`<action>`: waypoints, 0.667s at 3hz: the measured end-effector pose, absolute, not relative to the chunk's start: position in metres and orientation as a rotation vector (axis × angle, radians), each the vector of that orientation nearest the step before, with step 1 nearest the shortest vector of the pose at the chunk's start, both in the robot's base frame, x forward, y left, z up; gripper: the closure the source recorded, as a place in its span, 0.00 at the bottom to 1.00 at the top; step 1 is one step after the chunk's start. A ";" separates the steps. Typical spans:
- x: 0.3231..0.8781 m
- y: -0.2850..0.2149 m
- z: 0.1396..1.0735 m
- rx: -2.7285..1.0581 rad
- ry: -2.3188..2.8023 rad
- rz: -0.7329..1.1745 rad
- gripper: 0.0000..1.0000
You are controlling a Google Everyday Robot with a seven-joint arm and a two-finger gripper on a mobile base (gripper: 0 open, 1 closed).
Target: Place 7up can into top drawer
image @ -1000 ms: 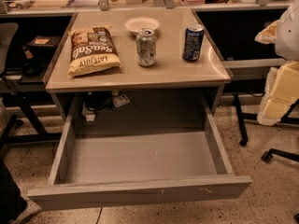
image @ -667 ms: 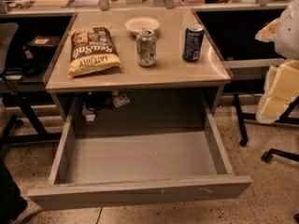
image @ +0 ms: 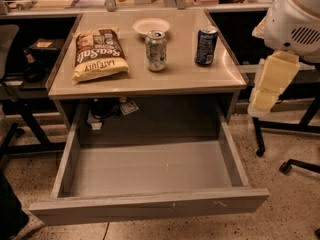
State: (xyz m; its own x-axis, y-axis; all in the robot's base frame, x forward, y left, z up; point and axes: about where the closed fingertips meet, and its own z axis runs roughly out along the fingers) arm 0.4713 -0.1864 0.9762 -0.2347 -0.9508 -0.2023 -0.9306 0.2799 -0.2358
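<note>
The 7up can (image: 156,51) stands upright on the tabletop (image: 180,76), between a chips bag and a dark blue can. The top drawer (image: 150,169) is pulled out wide below the tabletop, and its grey inside holds a few small black and white things at the back left. My gripper (image: 268,86) hangs as a cream-coloured piece under the white arm housing (image: 297,19), off the table's right edge. It is well to the right of the 7up can, higher than the drawer, and holds nothing that I can see.
A Sea Salt chips bag (image: 98,54) lies at the left of the tabletop. A white bowl (image: 151,26) sits behind the can, and a dark blue can (image: 205,45) stands to its right. Chair legs and castors (image: 286,167) stand on the floor at the right. Dark desks flank the table.
The arm and gripper have shifted a little left, closer to the table's right edge. The cans, bag, bowl and drawer have not moved.
</note>
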 end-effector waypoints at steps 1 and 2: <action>0.474 -0.182 0.973 -1.682 2.232 -0.058 0.00; 0.496 -0.159 0.962 -1.613 2.223 0.039 0.00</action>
